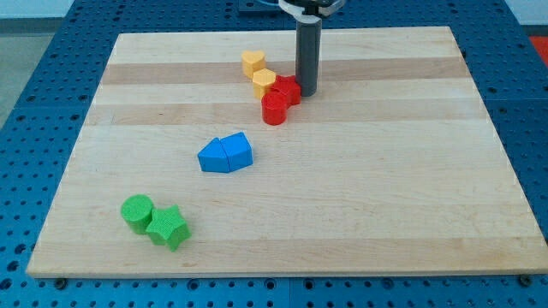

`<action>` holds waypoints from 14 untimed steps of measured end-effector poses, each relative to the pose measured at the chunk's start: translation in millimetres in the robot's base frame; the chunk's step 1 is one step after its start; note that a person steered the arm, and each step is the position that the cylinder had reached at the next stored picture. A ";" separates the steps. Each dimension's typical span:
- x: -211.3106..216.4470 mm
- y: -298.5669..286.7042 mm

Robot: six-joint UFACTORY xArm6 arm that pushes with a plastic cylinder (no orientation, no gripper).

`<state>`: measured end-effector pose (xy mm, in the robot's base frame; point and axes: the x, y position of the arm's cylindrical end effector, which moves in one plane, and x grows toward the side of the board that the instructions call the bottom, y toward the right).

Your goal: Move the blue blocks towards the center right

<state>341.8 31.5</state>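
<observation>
Two blue blocks lie touching near the board's middle left: a blue triangular block [211,156] and a blue pentagon-like block [236,151] on its right. My tip [306,91] stands at the view's top centre, just right of a red block [287,89], far above and to the right of the blue blocks.
A red cylinder [274,109] sits below the red block. A yellow heart-shaped block [252,61] and a yellow block [263,81] lie to the upper left of the reds. A green cylinder [137,211] and a green star [168,227] lie at the bottom left. The wooden board [385,188] sits on a blue perforated table.
</observation>
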 end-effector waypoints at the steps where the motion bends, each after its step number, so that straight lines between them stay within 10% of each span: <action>1: -48.4 9.4; 4: -127.3 -93.8; 14: -49.0 -95.5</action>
<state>292.8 -63.9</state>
